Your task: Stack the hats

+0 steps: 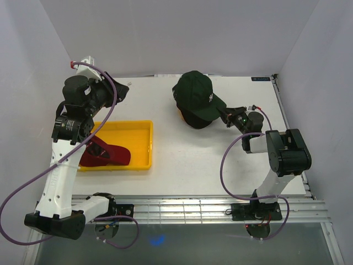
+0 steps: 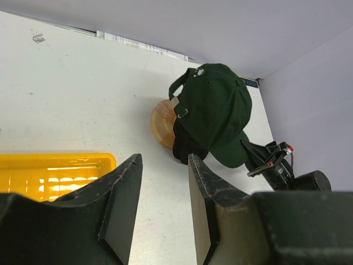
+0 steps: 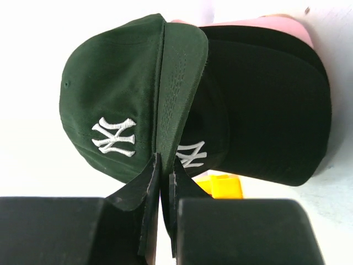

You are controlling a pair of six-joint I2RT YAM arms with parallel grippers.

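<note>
The dark green cap (image 1: 196,94) sat on top of a pile toward 1 o'clock on the tabletop (image 1: 182,165). In the top view its long axis ran from 10 o'clock to 4 o'clock, with the crown at the 10 o'clock end and the curved brim pointing to 4 o'clock. A white interlocked "NY" was stitched on its front panel. Beneath it lay a black cap (image 3: 265,110), whose own white "NY" showed just under the green brim. Both rested over a round-topped wooden stand (image 2: 162,122), whose edge showed at the pile's 9 o'clock side in the left wrist view.

The right gripper (image 3: 164,165) was pressed together on the tip of the green brim, pinching the fabric between its fingers.

The left gripper (image 2: 164,165) hung above the tabletop near 10 o'clock, its jaws spread partway with nothing between them.

A red cap (image 1: 107,154) lay in the yellow tray (image 1: 140,149) at 9 o'clock, partly hidden by the left arm, its brim toward 3 o'clock. A small dark label (image 1: 262,79) at the far right corner was too small to read.
</note>
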